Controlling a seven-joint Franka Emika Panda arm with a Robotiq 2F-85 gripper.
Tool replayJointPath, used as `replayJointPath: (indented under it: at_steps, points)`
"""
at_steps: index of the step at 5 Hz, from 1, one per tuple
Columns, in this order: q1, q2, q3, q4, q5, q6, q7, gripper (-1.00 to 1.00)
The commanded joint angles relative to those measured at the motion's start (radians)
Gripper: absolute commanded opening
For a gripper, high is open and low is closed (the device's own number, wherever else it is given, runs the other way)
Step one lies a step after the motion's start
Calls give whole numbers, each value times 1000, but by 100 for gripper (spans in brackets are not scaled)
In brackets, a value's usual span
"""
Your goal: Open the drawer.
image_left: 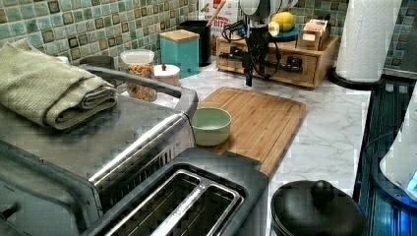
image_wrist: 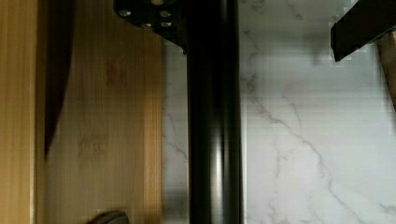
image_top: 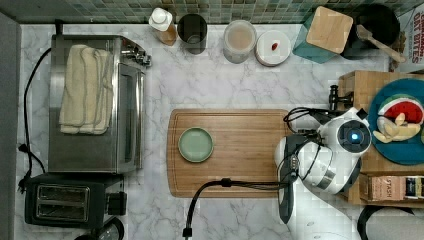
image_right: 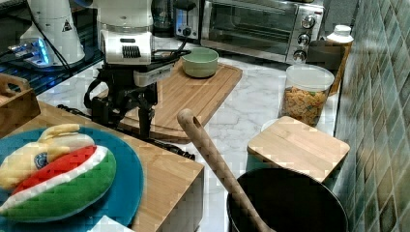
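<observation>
Big picture first: the marble counter (image_top: 235, 85) has the cutting board (image_top: 240, 150) in the middle. The wooden unit with the drawer (image_left: 295, 74) sits at the top view's right, just past the board's end. A teal plate (image_top: 387, 145) with a plush watermelon slice rests on top of the unit.

The drawer front is a light-wood box face, and it looks shut, flush with the unit. We'd guess it's stiff and fairly light, but it slides wood on wood, so it may stick a bit at the start. The unit itself isn't bolted down as far as we can see. A hard yank could drag the whole box across the slick marble, plate and all.

The place to take hold is obviously the handle (image_wrist: 215, 130), a long black metal bar standing off the front on posts. It's rigid, but smooth and shiny, so it could slip. We'd grab near the middle so the drawer comes out straight and doesn't rack sideways.

The gripper (image_left: 249, 81) is down at the bar. In the wrist view one of its fingers (image_wrist: 154, 14) sits right against the bar, the other is well apart over the marble. So the jaws are wide and straddling, with nothing clamped yet.
</observation>
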Motion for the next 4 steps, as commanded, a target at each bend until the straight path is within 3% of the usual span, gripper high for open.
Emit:
replayJointPath:
  at_steps: [1,2,4]
  points:
    - [46,-50,114,-90,229,8,-16,100]
    - [135,-104,100,-131,207,-35,122,100]
    - [259,-143,157,-211,181,61,328,100]
